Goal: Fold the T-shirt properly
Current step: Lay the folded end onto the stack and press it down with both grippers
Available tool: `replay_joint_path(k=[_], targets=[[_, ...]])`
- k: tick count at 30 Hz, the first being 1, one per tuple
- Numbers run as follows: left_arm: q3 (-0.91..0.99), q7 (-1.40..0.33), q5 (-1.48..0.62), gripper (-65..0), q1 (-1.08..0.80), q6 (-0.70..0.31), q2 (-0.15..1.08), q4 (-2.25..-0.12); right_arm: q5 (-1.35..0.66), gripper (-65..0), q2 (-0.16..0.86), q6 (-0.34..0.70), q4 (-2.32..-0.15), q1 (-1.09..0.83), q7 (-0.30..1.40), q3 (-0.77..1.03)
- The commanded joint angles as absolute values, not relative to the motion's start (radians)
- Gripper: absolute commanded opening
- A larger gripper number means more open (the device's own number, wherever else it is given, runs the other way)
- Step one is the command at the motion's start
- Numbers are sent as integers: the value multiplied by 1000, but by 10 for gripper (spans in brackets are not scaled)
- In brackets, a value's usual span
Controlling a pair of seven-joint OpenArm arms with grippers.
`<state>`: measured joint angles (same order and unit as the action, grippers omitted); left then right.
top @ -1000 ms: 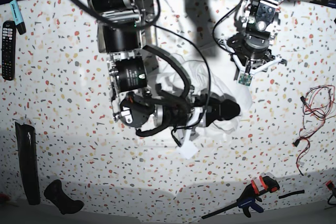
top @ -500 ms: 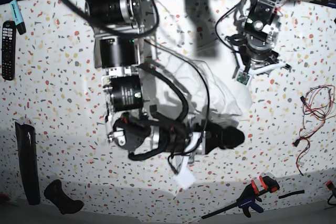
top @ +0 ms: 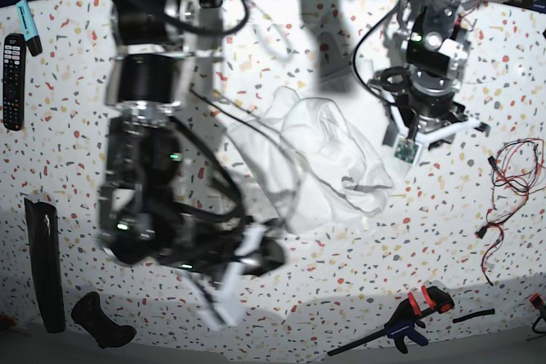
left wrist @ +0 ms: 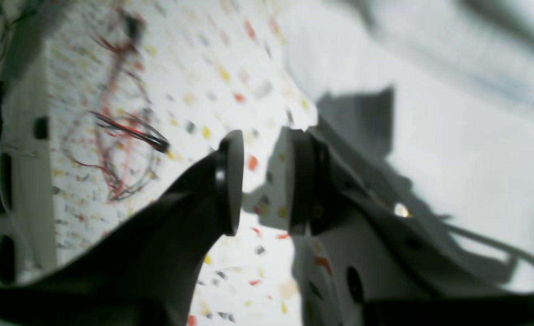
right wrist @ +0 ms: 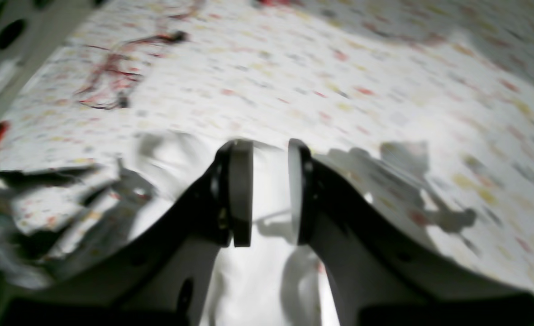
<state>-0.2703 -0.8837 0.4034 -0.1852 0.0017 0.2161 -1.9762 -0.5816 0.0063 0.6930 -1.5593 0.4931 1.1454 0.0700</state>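
Base view: the T-shirt [top: 320, 159] lies crumpled in the middle of the bench [top: 77, 142]. The right end effector [right wrist: 269, 190] is part open, holding nothing. The left end effector [left wrist: 260, 181] is spread, holding nothing.

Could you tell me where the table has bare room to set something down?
Bare stretches lie between the remote and the right arm, and between the T-shirt and the red wires. The middle is crowded by the shirt and both arms.
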Motion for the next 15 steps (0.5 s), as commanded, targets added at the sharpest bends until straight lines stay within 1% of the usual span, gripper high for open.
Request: replay_joint_path(k=[1, 4, 5, 9, 11, 13, 15], targets=[[-268, -867, 418, -495, -177, 12, 220, -2034, -612, -520, 30, 698, -1575, 523, 1125, 95], [-270, -851, 363, -495, -186, 7, 220, -2133, -612, -520, 106, 698, -1575, 516, 1126, 197], [-271, -837, 303, -495, -188, -24, 220, -2161, -614, -520, 132, 698, -1575, 511, 1125, 234], [-276, -778, -45, -495, -199, -268, 216, -2233, -659, -520, 234, 698, -1575, 466, 1126, 363], [-297, -742, -133, -495, -196, -344, 216, -2239, -686, -520, 279, 698, -1575, 437, 1126, 406], [-325, -687, -129, -495, -188, -348, 213, -2238, -692, -520, 316, 698, -1575, 409, 1126, 432], [-356, -680, -112, -495, -168, -339, 201, -2238, -692, -520, 342, 698, -1575, 385, 1126, 444]])
